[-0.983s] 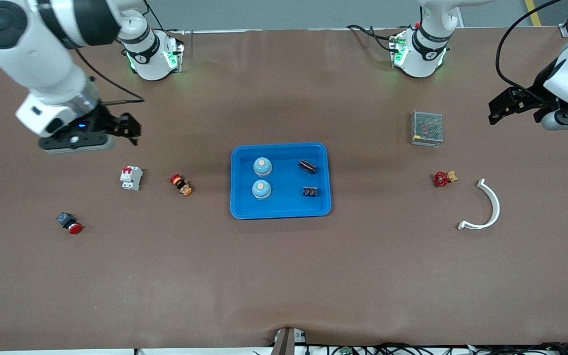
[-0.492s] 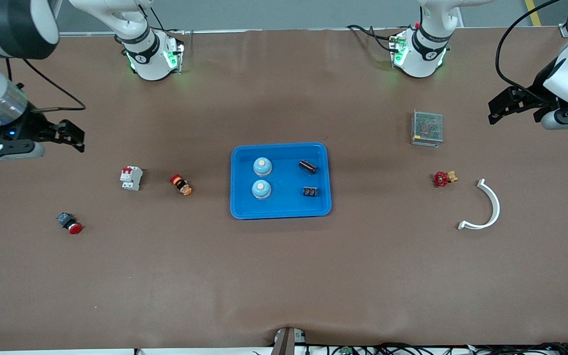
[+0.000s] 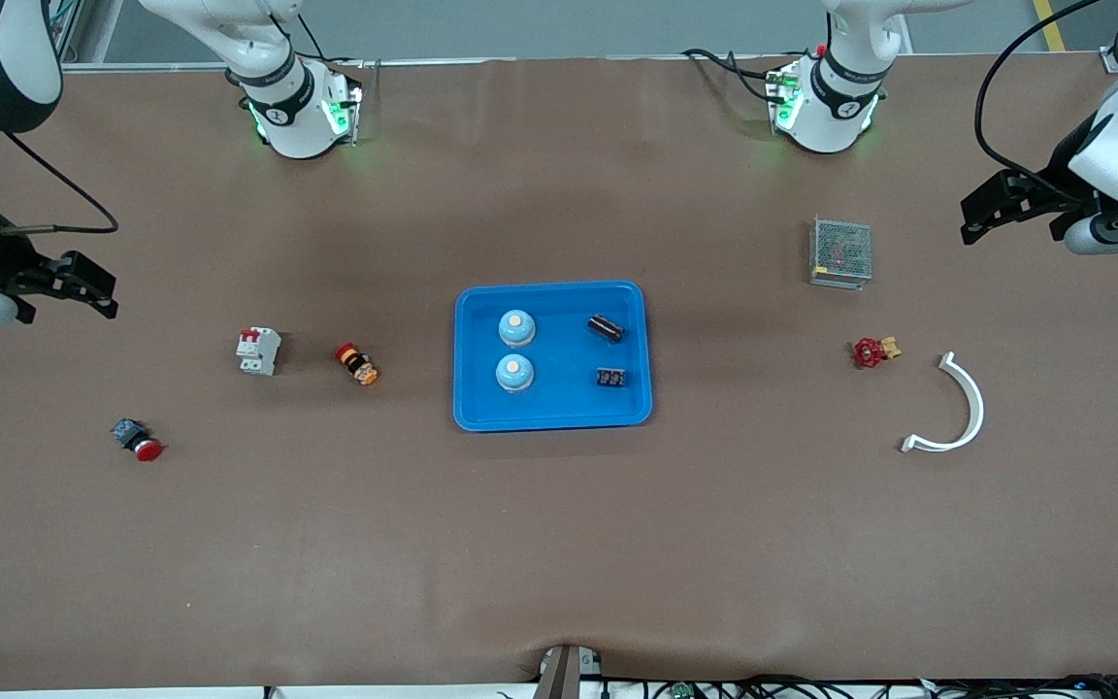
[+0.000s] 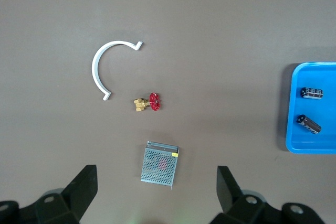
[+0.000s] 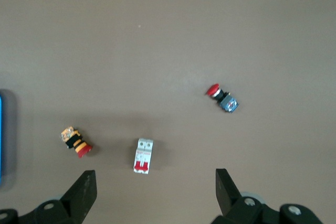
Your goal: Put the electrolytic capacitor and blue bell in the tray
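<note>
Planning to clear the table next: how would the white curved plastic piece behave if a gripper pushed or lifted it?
The thin white curved plastic arc lies flat on the table, so it would probably slide and spin rather than roll. It looks light, perhaps slightly springy. Its low profile may make pinching it awkward.

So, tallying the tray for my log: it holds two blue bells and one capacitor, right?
Not quite: the tray holds two blue bells and two capacitors, as the front view shows.

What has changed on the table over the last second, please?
The right gripper, open and empty, pulled away from the tray toward the right arm's end of the table. The left gripper, the bells and the capacitors in the tray stayed put.
</note>
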Motion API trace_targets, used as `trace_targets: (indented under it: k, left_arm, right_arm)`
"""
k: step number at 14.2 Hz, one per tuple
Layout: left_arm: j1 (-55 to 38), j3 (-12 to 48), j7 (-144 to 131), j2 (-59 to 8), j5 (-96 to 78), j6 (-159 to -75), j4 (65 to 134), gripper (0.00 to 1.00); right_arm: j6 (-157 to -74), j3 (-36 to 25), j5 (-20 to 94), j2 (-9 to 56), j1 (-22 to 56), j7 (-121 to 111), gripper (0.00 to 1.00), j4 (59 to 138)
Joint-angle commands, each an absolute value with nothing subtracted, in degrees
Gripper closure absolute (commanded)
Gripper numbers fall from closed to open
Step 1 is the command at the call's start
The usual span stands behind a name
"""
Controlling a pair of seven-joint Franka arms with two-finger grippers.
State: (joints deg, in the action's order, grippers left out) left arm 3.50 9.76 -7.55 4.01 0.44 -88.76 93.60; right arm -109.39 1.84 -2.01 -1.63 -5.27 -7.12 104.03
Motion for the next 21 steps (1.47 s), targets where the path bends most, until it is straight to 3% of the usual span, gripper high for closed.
trace_targets:
  k: [1,9,15,21]
  left_arm:
    - [3.78,9.93,-5.98,4.83,-0.53,-88.59,93.69,0.0]
    - [3.87,9.84,-6.06,4.92,-0.44,-87.28,93.69,0.0]
    - [3.96,9.84,-6.06,4.92,-0.26,-87.19,93.6,0.0]
    - [3.95,9.84,-5.27,4.92,-0.18,-86.75,93.25,0.0]
  right_arm:
    - [-106.62,2.9,-1.23,1.93,-6.33,-7.12,0.0,96.26]
    - [-101.61,2.9,-1.76,2.02,-7.91,-6.94,0.0,91.33]
    - [-95.63,3.78,-1.06,-0.79,-6.68,-3.97,0.0,92.11]
    - [-96.15,3.78,-1.05,-3.08,-5.45,-0.18,0.0,95.36]
